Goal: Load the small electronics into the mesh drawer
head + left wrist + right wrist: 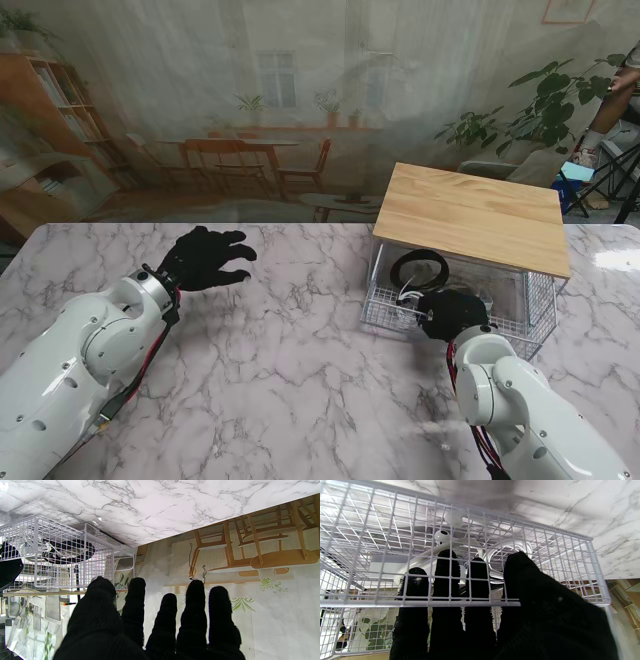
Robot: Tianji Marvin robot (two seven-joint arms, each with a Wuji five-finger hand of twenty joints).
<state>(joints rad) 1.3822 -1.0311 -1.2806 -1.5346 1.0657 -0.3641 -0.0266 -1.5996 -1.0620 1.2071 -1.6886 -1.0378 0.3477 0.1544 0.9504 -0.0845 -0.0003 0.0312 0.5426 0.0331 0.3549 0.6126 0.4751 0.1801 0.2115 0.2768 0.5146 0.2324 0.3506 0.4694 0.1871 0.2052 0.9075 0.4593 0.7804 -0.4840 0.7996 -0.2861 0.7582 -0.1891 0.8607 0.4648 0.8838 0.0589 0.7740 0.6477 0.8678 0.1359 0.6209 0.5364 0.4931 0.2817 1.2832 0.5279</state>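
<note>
Mesh drawer [455, 305], pulled out: holds white earbuds [442, 537], cable and black ring beyond the right hand's [452, 313] fingers [446, 565], which hook its front rim. Left hand [203, 258]: fingers released, grasping nothing. Tabletop [290, 370] shows nothing further to load; closing apparently remains.

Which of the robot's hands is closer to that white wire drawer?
The right hand. It is at the mesh drawer's front, fingers reaching inside over the rim. The left hand hovers open over bare marble table, well off to the drawer's left.
</note>
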